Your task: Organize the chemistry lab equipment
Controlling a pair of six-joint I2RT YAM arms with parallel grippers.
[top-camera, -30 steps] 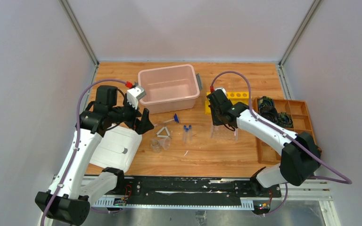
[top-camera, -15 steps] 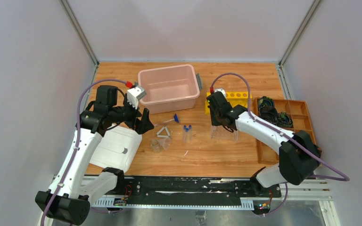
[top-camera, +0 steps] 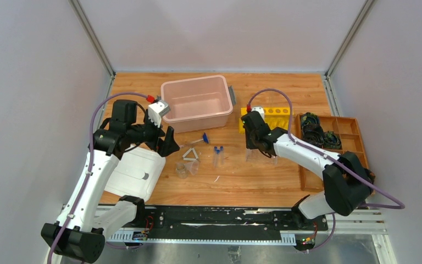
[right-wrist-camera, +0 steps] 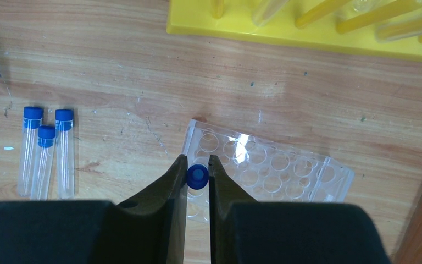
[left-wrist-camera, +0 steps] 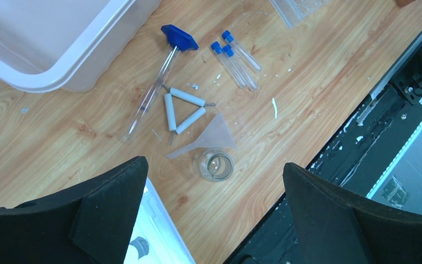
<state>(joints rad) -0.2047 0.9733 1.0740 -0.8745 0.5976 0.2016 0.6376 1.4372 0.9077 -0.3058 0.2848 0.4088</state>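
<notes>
The wooden table (top-camera: 286,88) is smooth and brown. The pink plastic tub (top-camera: 198,124) is cut off in my left wrist view. The yellow rack (right-wrist-camera: 307,33) is cut off too, at the top of my right wrist view. Near it lies the clear tube rack (right-wrist-camera: 286,165), flat and full of round holes. My left gripper (left-wrist-camera: 213,165) hangs wide open and holds nothing. My right gripper (right-wrist-camera: 198,160) pinches a blue-capped tube (right-wrist-camera: 198,177) over the rack's edge. I only see its cap. The thin rod (left-wrist-camera: 154,93), the white triangle (left-wrist-camera: 184,110) and three more tubes (right-wrist-camera: 46,154) lie on the wood.
</notes>
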